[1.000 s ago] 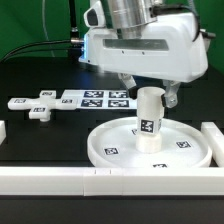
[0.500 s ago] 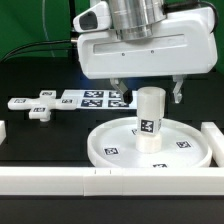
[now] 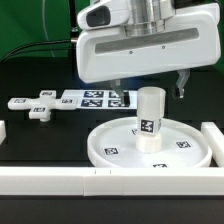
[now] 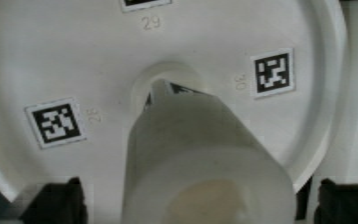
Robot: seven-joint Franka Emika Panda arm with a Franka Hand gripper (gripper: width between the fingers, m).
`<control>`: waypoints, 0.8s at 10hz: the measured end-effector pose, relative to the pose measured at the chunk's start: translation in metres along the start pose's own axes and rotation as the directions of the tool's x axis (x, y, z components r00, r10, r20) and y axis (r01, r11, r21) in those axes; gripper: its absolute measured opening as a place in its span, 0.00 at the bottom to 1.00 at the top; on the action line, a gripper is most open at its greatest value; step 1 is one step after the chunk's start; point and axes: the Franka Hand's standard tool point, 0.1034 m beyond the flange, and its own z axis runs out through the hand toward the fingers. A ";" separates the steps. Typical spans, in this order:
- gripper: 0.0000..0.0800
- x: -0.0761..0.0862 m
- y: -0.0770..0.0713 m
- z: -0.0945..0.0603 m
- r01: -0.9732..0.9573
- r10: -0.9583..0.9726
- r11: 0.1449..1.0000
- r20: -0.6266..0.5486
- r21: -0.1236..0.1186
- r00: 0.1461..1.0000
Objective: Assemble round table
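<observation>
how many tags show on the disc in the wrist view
3: a tag and a tag flanking the post, one cropped at the picture's edge; others may be hidden.

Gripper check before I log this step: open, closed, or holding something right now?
Gripper: open, fingers spread clear on either side of the tagged white cylindrical post, holding nothing.

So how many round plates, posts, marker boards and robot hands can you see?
Large white plastic disc: 1
White cylindrical post standing on it: 1
Flat white marker board: 1
Robot hand, open: 1
Total: 4
</observation>
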 end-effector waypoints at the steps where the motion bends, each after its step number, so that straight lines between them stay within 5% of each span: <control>1: 0.81 0.000 0.001 0.000 0.061 -0.061 0.998 0.000 0.000 0.998; 5: 0.81 -0.002 0.001 0.002 0.313 -0.313 0.949 0.008 -0.021 0.950; 8: 0.81 -0.001 -0.006 0.004 0.622 -0.620 0.782 0.047 -0.046 0.783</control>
